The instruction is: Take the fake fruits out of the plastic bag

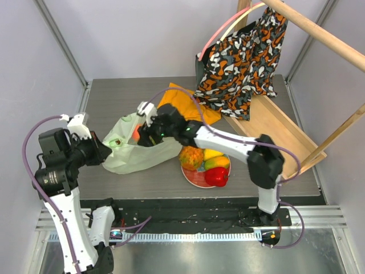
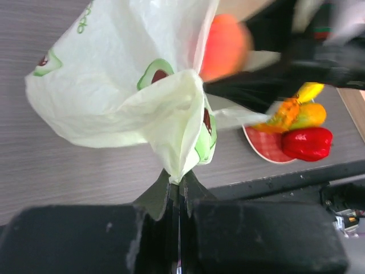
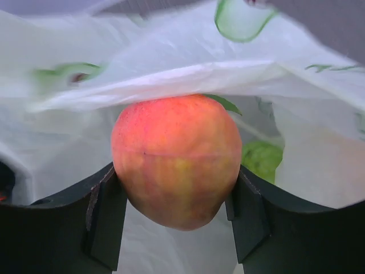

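The pale-green plastic bag (image 1: 134,154) lies left of centre on the table, its mouth toward the right arm. My left gripper (image 1: 105,153) is shut on a pinched fold of the bag (image 2: 171,114), right at the fingertips (image 2: 179,181). My right gripper (image 3: 175,182) reaches into the bag's mouth (image 1: 144,134) and is shut on a peach (image 3: 177,160), one finger on each side. A green round fruit (image 3: 262,161) lies deeper inside the bag. An orange pineapple (image 1: 191,157), a yellow mango (image 1: 212,154) and a red pepper (image 1: 217,177) rest on the red plate (image 1: 191,178).
An orange cloth (image 1: 188,105) lies behind the bag. An orange-black patterned fabric bag (image 1: 242,63) hangs from a wooden rack (image 1: 274,123) at the back right. The red plate (image 2: 262,149) sits near the table's front edge, by the black rail (image 1: 199,205).
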Controlling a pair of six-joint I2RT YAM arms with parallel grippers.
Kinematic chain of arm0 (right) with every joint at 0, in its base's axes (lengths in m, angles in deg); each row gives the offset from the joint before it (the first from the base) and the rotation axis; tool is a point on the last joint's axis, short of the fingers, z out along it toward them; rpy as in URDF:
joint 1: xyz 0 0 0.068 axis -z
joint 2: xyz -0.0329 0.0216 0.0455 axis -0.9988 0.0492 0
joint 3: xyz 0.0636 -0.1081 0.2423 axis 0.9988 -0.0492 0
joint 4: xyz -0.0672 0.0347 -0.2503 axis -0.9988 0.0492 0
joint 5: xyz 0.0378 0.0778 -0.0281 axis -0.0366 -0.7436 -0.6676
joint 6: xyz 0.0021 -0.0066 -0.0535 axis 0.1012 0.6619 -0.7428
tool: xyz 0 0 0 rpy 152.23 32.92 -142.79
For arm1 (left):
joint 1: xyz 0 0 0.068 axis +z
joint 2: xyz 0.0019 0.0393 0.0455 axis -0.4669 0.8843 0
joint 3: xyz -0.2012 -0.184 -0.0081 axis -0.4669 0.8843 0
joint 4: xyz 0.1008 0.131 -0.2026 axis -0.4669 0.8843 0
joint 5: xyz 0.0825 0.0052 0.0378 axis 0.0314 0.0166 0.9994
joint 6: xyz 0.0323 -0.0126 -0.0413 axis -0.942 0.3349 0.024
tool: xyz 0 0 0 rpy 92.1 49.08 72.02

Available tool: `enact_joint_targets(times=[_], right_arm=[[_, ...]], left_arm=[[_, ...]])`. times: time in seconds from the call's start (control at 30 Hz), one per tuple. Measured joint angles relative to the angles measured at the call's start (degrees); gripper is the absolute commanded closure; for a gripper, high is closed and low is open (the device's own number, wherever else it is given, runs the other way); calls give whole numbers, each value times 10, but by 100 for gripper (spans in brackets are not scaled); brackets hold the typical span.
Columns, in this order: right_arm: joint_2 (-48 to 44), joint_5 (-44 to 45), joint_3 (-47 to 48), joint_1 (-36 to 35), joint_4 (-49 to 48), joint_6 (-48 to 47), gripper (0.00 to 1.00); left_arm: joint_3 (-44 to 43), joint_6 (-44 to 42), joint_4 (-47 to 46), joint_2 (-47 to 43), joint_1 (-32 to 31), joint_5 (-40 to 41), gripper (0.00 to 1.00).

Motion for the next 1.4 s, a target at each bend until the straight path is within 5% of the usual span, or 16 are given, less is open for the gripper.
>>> enact_joint_targets(times=[0.2, 0.43, 0.7, 0.93, 1.4], right_arm=[[-134, -104, -54, 30, -27, -7, 83], [-182, -176, -95, 34, 6, -69, 83], [-378, -194, -212, 43, 215, -385, 81], [-436, -171, -299, 34, 374, -659, 79], [-391, -32, -334, -48, 447, -887, 75]], left_arm=[[0, 12, -52, 32, 0, 38, 100], [0, 24, -100, 61, 0, 80, 100], [0, 30, -117, 85, 0, 95, 100], [0, 30, -123, 84, 0, 96, 100], [25, 24, -118, 61, 0, 96, 100]])
